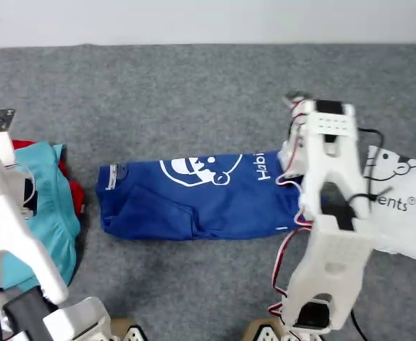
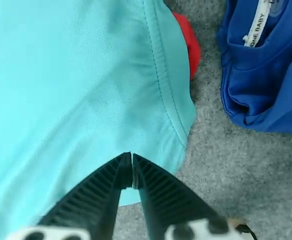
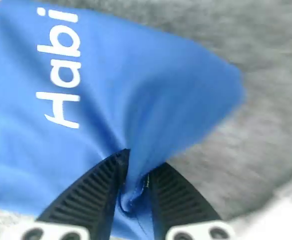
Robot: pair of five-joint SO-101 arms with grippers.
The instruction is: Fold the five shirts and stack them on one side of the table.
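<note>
The right gripper is clenched on a bunched corner of the blue shirt, which lies folded into a long strip across the table's middle, white print up. The left gripper, jaws pressed together, hangs over a turquoise shirt lying on a red shirt. The table is grey and felt-like, with a pale wall beyond. The right arm partly hides a white shirt.

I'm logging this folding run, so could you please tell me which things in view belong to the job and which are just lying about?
Part of the job:
blue shirt, pinched in the right gripper
teal shirt, lying on a red shirt
white shirt

Just there:
grey table cover
</note>
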